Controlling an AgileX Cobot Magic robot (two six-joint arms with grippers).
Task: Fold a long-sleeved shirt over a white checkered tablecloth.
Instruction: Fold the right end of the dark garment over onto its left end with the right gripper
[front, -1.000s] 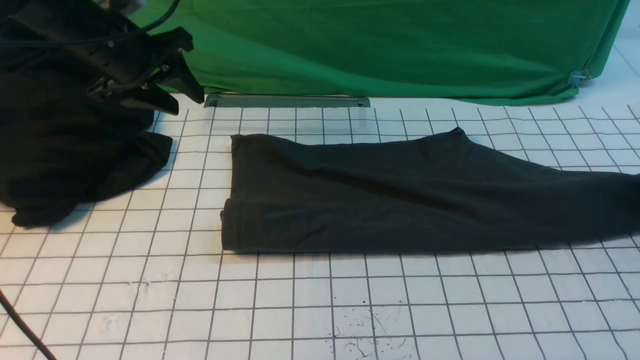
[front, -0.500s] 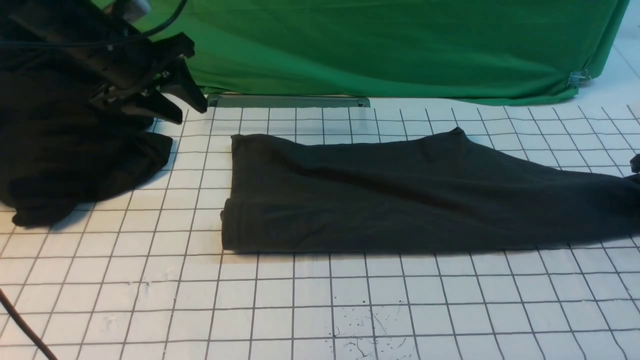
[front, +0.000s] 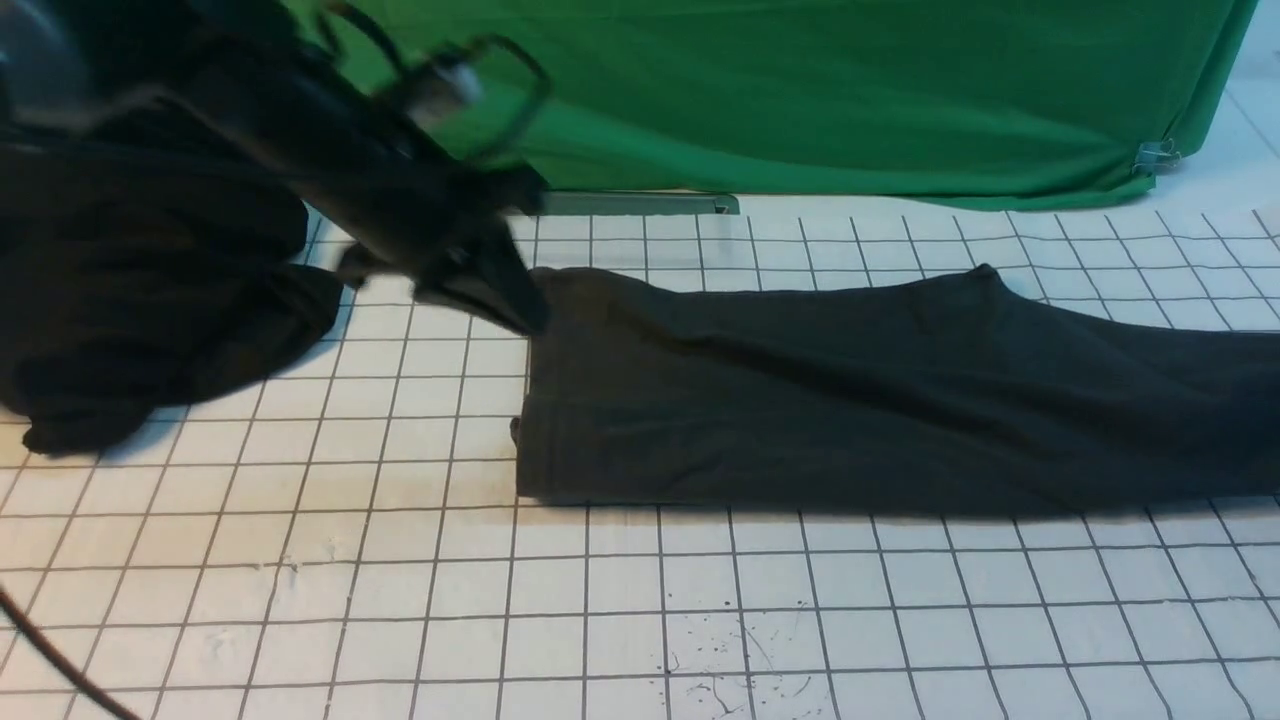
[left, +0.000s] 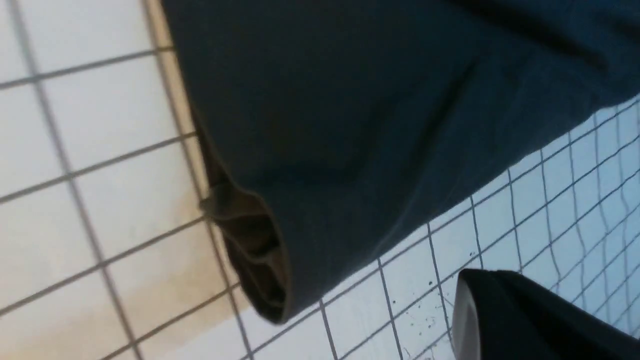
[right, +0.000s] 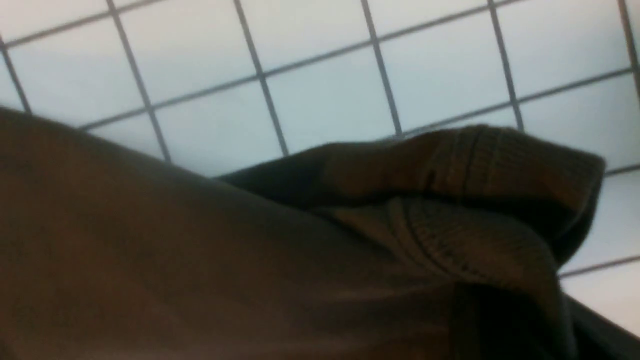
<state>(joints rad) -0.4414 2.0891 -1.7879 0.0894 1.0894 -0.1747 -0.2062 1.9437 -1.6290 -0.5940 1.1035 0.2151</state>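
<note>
Folded charcoal long-sleeved shirt (front: 860, 390) lies across white checkered tablecloth (front: 600, 600).

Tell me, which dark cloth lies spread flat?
The grey long-sleeved shirt, stretched across the middle of the checkered tablecloth. The blacker cloth on the left is bunched in a heap.

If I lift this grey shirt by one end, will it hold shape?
Likely floppy: the shirt lies in soft folds on the tablecloth, so a lifted end should sag. Its ribbed knit edge is bunched, so pushing would probably wrinkle it rather than slide it. The stacked layers at its end may separate.
</note>
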